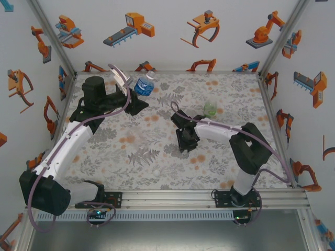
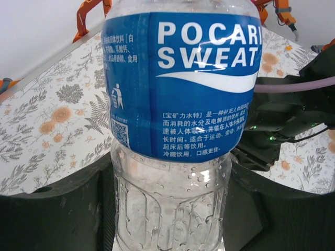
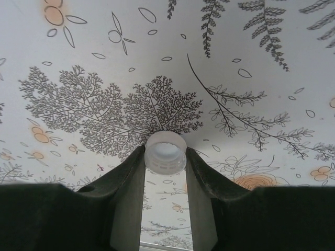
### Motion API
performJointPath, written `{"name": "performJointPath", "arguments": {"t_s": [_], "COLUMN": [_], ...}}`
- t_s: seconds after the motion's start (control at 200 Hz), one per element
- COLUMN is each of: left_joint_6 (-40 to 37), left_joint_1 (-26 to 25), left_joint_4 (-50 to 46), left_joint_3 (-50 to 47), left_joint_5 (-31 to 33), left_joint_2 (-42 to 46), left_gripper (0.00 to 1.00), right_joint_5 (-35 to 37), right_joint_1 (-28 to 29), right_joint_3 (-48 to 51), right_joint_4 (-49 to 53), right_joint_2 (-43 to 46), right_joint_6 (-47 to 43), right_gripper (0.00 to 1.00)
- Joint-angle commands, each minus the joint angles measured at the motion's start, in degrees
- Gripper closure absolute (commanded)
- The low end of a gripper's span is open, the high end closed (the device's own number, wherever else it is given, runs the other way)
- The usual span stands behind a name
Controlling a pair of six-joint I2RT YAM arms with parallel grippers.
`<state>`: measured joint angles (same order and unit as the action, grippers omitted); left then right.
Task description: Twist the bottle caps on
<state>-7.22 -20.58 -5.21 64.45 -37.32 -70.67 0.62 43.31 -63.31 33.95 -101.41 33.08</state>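
Bottle cap (image 3: 165, 152): likely light, rigid, slippery; right gripper (image 3: 165, 157) pinches its sidewall near table (image 1: 131, 151) centre. Left gripper (image 2: 167, 183) clamps blue-label bottle (image 2: 178, 83) at 11 o'clock; thin walls probably flex, so hold low.

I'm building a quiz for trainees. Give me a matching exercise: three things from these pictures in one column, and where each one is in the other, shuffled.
Things:
1. blue-label bottle
2. green bottle
3. white cap

Places:
A. standing free on the table
B. pinched in the right gripper
C. held in the left gripper

Pairs: 1-C, 2-A, 3-B
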Motion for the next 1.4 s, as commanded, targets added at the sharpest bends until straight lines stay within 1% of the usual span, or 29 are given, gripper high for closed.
{"name": "performJointPath", "arguments": {"t_s": [0.0,0.1,0.17,0.466,0.746,1.397], "left_joint_6": [-1.01,-0.95,-0.96,-0.87,-1.00,-1.01], "left_joint_1": [0.34,0.29,0.32,0.32,0.30,0.62], "left_joint_4": [-0.29,-0.31,-0.25,-0.26,-0.32,-0.26], "left_joint_3": [0.18,0.16,0.16,0.16,0.16,0.15], "left_joint_5": [-1.14,-1.15,-1.21,-1.17,-1.17,-1.16], "left_joint_2": [0.54,0.40,0.45,0.38,0.52,0.57], "left_gripper": [1.00,1.00,1.00,1.00,1.00,1.00], "right_joint_5": [-1.00,-0.57,-0.01,-1.71,-2.39,-1.35], "right_joint_1": [-0.29,-0.33,-0.37,-0.24,-0.24,-0.25], "right_joint_3": [-1.80,-2.31,-2.85,-2.17,-1.47,-0.36], "right_joint_4": [2.21,2.73,3.71,3.25,1.82,1.18], "right_joint_2": [-0.57,0.63,1.78,4.95,2.30,0.68], "right_joint_6": [-1.71,-1.56,-1.33,-0.07,0.10,-0.11], "right_gripper": [0.63,0.57,0.56,0.57,0.57,0.58]}}
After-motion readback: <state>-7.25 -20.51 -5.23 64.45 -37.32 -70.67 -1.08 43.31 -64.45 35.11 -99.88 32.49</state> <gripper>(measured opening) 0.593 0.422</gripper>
